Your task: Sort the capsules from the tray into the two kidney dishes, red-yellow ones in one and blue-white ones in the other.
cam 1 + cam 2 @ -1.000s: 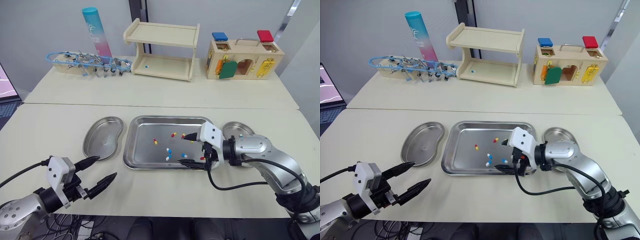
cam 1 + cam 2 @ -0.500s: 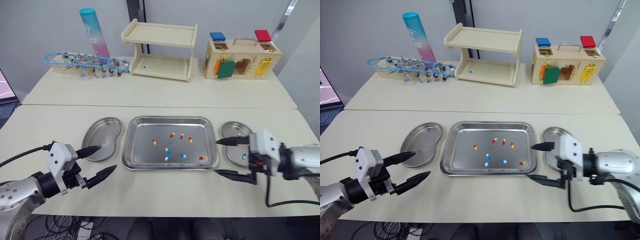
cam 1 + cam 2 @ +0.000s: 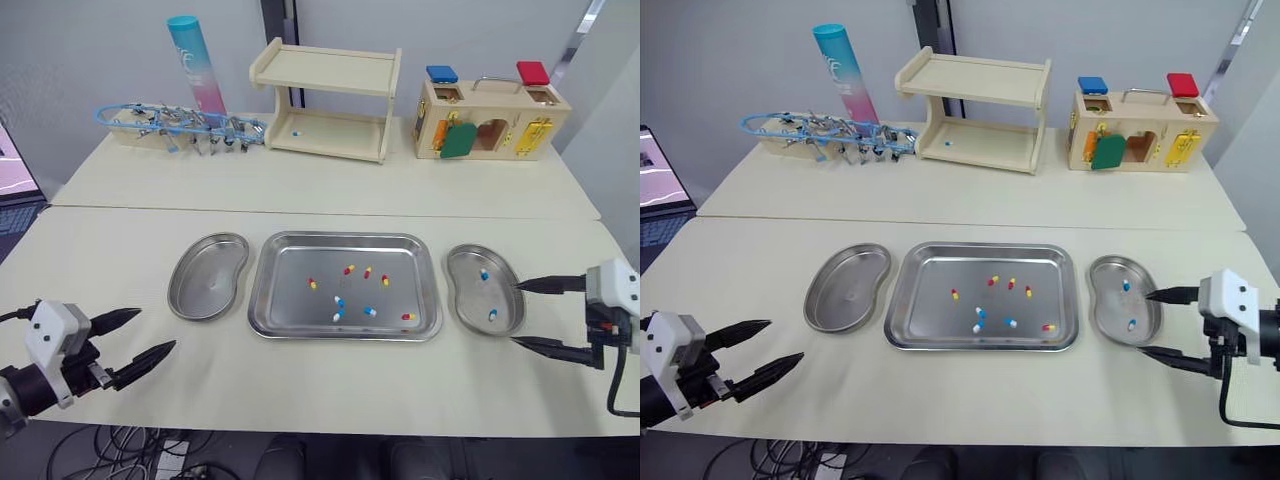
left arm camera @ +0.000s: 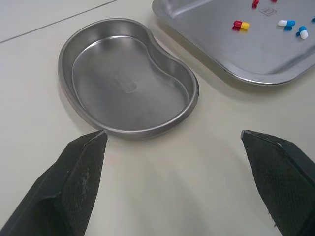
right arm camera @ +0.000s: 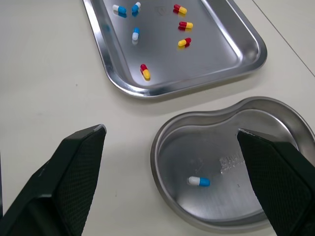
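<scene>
The steel tray (image 3: 345, 240) lies mid-table with several red-yellow capsules (image 3: 367, 272) and three blue-white capsules (image 3: 338, 301) in it. To its left the left kidney dish (image 3: 207, 290) holds nothing. The right kidney dish (image 3: 470, 300) holds two blue-white capsules (image 3: 484, 274); one of them shows in the right wrist view (image 5: 199, 181). My right gripper (image 3: 517, 314) hovers at the right dish's outer edge, open and holding nothing. My left gripper (image 3: 153, 330) is open near the table's front left, short of the left dish (image 4: 129, 88).
Along the back stand a wooden shelf (image 3: 325, 100) with one capsule (image 3: 294, 132) on its lower board, a wooden lock box (image 3: 488, 120), a teal-pink tube (image 3: 195, 65) and a blue rack of tools (image 3: 175, 125).
My right gripper has pulled out of the tray and moved right, past the right dish. My left gripper has drawn back to the left. The capsules lie as before.
</scene>
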Action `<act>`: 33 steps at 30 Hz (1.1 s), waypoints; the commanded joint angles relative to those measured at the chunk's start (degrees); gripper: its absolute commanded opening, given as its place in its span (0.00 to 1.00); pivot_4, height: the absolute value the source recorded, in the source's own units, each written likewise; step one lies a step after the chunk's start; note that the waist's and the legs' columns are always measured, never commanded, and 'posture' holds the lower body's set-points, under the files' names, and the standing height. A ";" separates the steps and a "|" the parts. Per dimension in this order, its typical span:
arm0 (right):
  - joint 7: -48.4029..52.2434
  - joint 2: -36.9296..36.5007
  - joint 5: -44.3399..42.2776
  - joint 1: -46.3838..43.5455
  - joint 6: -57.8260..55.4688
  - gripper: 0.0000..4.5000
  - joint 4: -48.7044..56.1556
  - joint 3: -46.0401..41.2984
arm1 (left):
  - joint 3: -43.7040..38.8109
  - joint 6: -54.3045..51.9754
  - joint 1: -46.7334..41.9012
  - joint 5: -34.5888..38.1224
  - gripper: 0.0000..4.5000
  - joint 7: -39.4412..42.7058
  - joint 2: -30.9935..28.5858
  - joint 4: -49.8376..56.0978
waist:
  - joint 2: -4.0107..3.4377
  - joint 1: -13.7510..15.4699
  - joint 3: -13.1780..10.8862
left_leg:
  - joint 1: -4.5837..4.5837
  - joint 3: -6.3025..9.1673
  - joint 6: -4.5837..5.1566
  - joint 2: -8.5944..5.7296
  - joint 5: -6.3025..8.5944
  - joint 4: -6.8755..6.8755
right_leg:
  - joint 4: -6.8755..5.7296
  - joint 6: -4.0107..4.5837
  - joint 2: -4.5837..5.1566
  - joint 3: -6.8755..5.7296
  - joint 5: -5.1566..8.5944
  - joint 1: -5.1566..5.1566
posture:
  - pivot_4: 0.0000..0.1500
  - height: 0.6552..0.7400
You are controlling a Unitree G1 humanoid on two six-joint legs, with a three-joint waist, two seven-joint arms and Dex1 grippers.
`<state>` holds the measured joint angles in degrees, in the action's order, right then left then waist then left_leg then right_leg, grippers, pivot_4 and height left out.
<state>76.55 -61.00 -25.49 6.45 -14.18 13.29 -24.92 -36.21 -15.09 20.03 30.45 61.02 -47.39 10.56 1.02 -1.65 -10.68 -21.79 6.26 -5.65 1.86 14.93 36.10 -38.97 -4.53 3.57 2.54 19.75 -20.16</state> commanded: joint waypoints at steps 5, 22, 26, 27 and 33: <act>-2.40 0.83 -1.09 3.04 -1.35 0.99 6.06 -3.01 | 7.57 -5.39 -10.60 1.81 1.00 -2.47 -1.79 4.15 | 0.00 -0.07 0.00 | -0.01 0.00 0.00 0.00 0.00 0.00 | 0.00 0.00 0.00 0.00 0.00 0.01 | 1.00 1.00; -7.75 3.40 -3.46 4.04 -6.58 1.00 13.82 -1.41 | 30.78 -6.26 -32.30 -5.13 0.65 -4.98 5.49 -1.05 | 0.00 -0.13 0.00 | -0.02 0.00 -0.01 -0.01 -0.01 0.08 | -0.01 -0.02 -0.01 0.00 -0.01 0.05 | 1.00 1.00; -9.44 4.09 -6.73 2.45 -9.35 1.00 16.67 -0.88 | 34.06 -3.61 -35.42 -7.22 0.65 -3.44 7.20 -5.48 | 0.00 -0.10 0.00 | -0.03 0.02 -0.01 -0.01 -0.01 0.08 | -0.02 -0.02 -0.01 -0.02 -0.01 0.03 | 1.00 1.00; -9.68 4.05 -7.47 2.18 -10.03 1.00 17.36 -0.75 | 34.75 -2.89 -36.22 -7.71 0.65 -3.02 7.70 -6.93 | 0.00 -0.11 0.00 | -0.03 0.02 -0.02 -0.01 -0.01 0.08 | -0.02 -0.02 -0.01 -0.02 -0.01 0.03 | 1.00 1.00; -12.20 3.73 -13.28 -0.71 -15.69 1.00 21.09 0.36 | 39.86 0.39 -41.23 -11.25 0.65 -0.41 11.04 -14.33 | 0.00 -0.12 0.00 | -0.04 0.03 -0.02 -0.01 -0.01 0.11 | -0.02 -0.02 -0.01 -0.03 -0.01 0.04 | 1.00 1.00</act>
<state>65.32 -57.14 -36.23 6.75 -28.52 32.20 -24.02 2.87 -16.48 -19.96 20.13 59.94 -36.82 -3.35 1.03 -1.76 -10.68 -21.84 6.28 -5.67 1.85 14.92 36.22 -38.99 -4.55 3.56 2.51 19.74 -20.12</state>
